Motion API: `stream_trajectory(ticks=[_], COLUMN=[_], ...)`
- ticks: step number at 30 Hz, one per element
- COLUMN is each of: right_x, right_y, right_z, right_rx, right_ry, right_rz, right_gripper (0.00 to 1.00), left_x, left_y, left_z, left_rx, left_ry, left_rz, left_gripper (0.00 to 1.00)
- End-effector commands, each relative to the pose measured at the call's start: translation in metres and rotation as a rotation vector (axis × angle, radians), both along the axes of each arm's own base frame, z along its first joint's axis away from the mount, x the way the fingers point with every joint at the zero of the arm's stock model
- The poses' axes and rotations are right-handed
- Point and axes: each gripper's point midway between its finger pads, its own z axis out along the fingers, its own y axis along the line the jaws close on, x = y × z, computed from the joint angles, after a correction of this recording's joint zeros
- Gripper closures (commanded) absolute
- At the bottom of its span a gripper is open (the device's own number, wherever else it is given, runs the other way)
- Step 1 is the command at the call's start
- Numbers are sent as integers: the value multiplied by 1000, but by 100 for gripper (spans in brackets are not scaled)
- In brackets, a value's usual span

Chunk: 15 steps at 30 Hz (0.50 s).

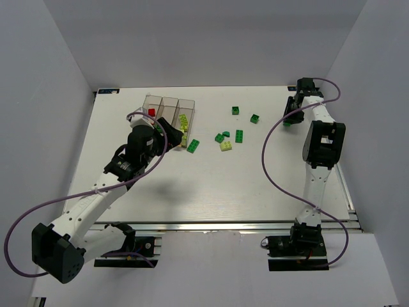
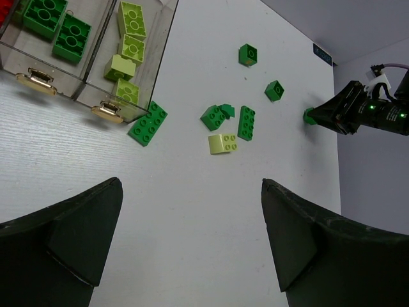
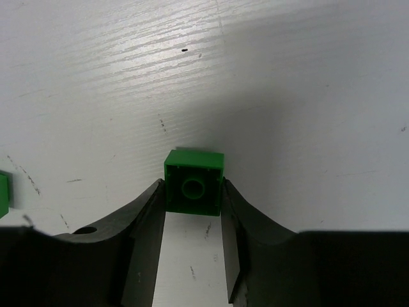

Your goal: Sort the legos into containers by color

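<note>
The right claw [image 3: 193,199] is narrow, with its pads against both sides of a green brick [image 3: 194,181]. The brick sits on the bench [image 3: 287,96] at about 2 o'clock, well apart from the containers [image 1: 169,101] at 11 o'clock. The hold looks centred. Make sure it is firm, then lift straight up before carrying the brick across to the middle bin [image 2: 75,69], where dark green bricks [image 2: 57,25] lie. The left claw [image 2: 192,211] hangs wide and empty near the bins, so steer around it.
</note>
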Motion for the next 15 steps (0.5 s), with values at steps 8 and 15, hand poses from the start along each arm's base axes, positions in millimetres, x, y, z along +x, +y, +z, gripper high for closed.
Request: stream_trajectory(ticks=[8, 15], right_x=[26, -15], right_y=[43, 162], right_z=[72, 169], right_rx=[95, 210], right_ry=[-211, -487], right_rz=[228, 704], right_gripper=[98, 100], left_x=[-4, -14], left_y=[10, 28], left_z=[32, 50], left_rx=[-26, -25], left_ry=[-82, -142], left_rz=[32, 82], left_gripper=[2, 2])
